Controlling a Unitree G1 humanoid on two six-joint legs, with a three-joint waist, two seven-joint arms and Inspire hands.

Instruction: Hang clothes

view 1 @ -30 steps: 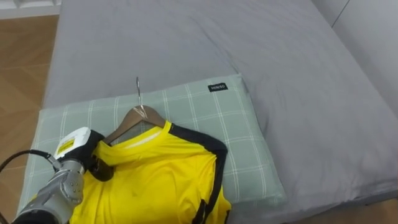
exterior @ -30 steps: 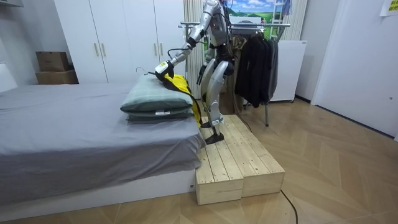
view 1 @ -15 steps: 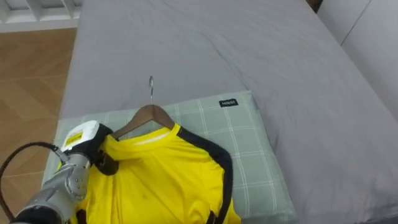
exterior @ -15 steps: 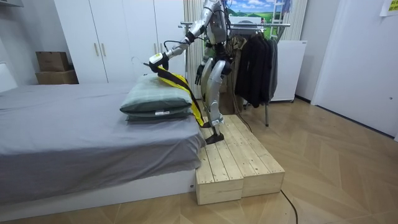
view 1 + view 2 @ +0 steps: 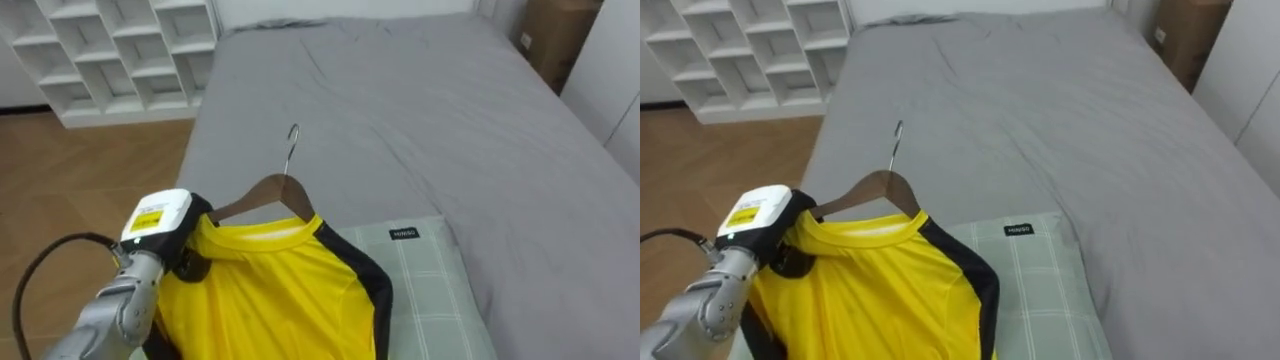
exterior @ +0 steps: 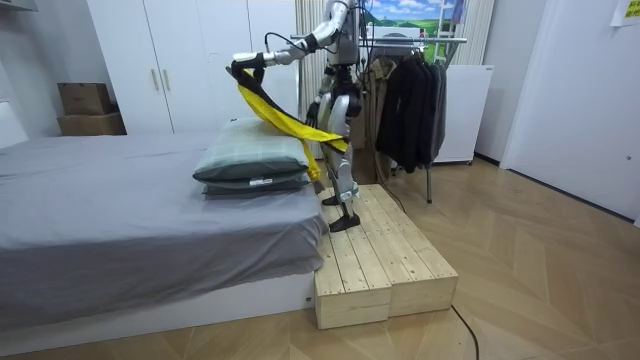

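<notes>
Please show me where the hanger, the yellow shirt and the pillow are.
hanger (image 5: 272, 190), left eye view, wooden middle below hook
yellow shirt (image 5: 270, 295), left eye view, chest area
pillow (image 5: 430, 295), left eye view, checked top

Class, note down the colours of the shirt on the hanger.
Yellow shirt with black trim, gripped by the left hand; clearest in the left eye view.

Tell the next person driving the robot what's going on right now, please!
Left robot hand: shut on the hanger, holding the yellow shirt up over the pillow.
Right robot hand: down at its side.
Done: shirt is on the hanger.
Left: turn to the clothes rack behind the robot and hook the hanger on it.
</notes>
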